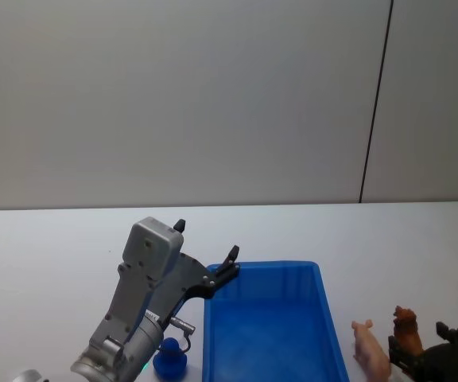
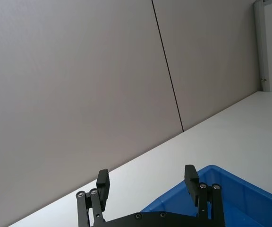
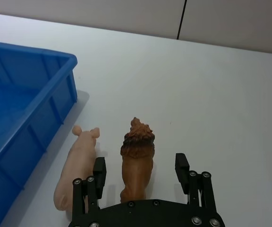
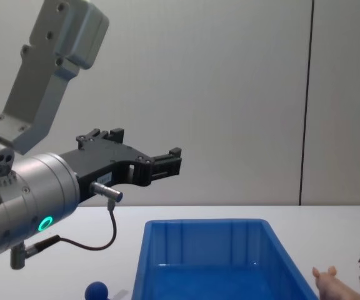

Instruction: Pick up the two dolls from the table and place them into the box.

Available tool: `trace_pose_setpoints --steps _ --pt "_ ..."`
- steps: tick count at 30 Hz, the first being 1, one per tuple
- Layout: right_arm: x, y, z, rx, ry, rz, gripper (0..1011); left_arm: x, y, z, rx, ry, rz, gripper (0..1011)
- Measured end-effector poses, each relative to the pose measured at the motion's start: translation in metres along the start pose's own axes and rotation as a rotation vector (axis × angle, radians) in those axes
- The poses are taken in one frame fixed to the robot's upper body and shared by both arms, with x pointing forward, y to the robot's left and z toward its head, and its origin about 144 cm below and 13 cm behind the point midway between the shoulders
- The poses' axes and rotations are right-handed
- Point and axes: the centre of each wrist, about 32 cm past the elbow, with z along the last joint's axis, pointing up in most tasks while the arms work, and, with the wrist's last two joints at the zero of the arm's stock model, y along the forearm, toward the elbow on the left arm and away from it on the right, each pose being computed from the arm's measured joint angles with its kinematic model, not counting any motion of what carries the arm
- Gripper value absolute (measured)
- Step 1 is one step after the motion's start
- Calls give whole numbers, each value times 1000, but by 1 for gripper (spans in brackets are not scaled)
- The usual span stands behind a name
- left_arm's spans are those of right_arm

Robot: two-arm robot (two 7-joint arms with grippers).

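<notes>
Right gripper (image 3: 140,163) low at the table (image 3: 230,94), on the right of the blue bin (image 3: 13,118); fingers spread wide, nothing clamped. Brown lion figurine (image 3: 137,151) directly ahead of it, hindquarters already in the gap between the two fingers, maned head pointing away from the palm. Its long axis runs straight out from the gripper, across the closing line, so the fingers would meet its flanks. There is a gap on either side, and I see no contact with the lion. Pale pink pig figurine (image 3: 77,170) lies just beside the lion, roughly parallel, snout pointing the same way, on the side nearer the bin. One finger sits in the narrow space between the two toys, very close to the pig's flank (cannot tell whether it touches). From the head view, the lion (image 1: 405,330) and pig (image 1: 370,350) both sit on the table to the right of the bin (image 1: 324,310), with the right gripper (image 1: 444,350) right at them. This arm is plainly the nearer one. Left gripper (image 1: 207,240) is well apart from both toys, raised near the bin's far-left corner. Its fingers are apart and empty, and the chest view shows that gripper (image 4: 145,145) well above the table. My judgement: the coming move turns on closing squarely on the lion's body without nudging or catching the pig beside it.
</notes>
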Motion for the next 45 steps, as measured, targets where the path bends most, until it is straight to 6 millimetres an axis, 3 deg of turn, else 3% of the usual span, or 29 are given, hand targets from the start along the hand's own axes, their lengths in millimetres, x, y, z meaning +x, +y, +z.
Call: trace_pose_setpoints --steps 5,21,45 --pt "0 1 -3 -22 2 1 821 0 0 0 0 0 0 1003" --pt "-1 0 -7 -51 7 -9 321 0 0 0 0 0 0 1003" --pt "-13 -8 29 180 -58 105 309 0 0 0 0 0 0 1003"
